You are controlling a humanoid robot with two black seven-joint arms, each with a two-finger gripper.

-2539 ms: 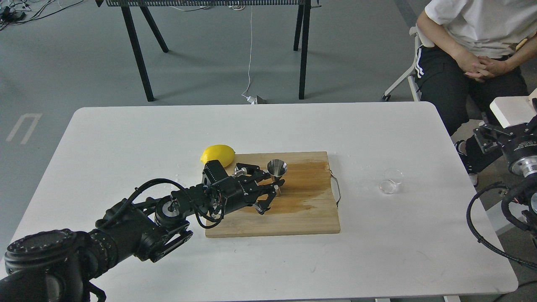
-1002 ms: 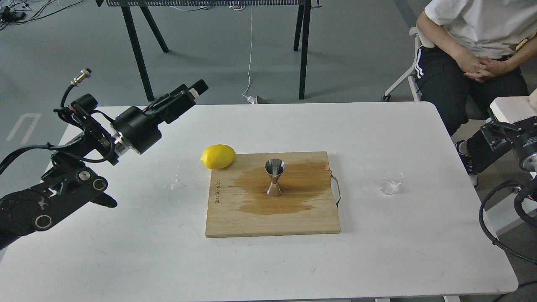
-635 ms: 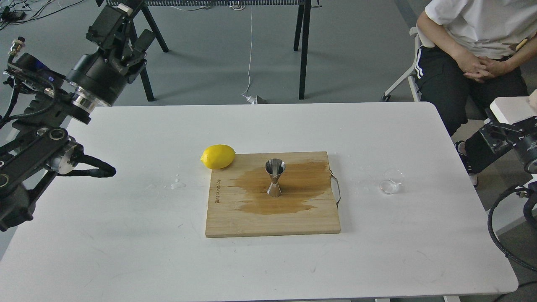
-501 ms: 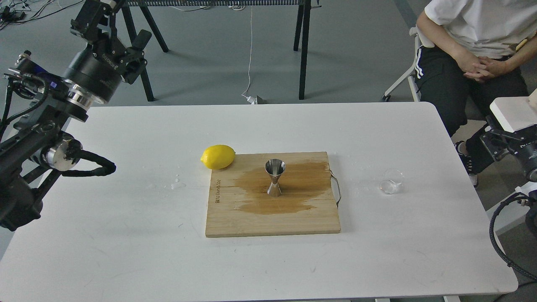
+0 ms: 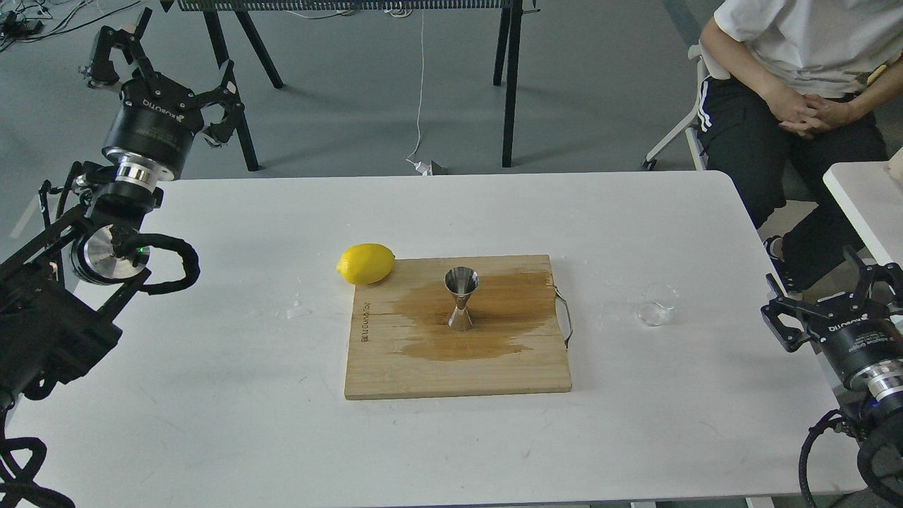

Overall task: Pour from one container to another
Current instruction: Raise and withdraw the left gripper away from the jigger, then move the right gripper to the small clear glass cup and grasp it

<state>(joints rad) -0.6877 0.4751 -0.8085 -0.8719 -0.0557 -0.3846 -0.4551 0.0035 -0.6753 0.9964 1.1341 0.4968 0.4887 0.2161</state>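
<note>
The left gripper (image 5: 166, 67) is hanging wide open and empty. A lemon (image 5: 365, 263) is touching the board (image 5: 395, 374), where the jigger (image 5: 461, 299) is standing upright. The cup (image 5: 657, 305) is sitting on the table (image 5: 211, 395) near the right gripper (image 5: 822, 286), also spread and empty.

White rounded worktop (image 5: 211, 423), wooden cutting board (image 5: 423, 374) at its centre, yellow lemon (image 5: 365, 263) touching the board's far-left corner, clear glass cup (image 5: 657, 305) well right of it, water droplets (image 5: 298, 310) left of it
</note>
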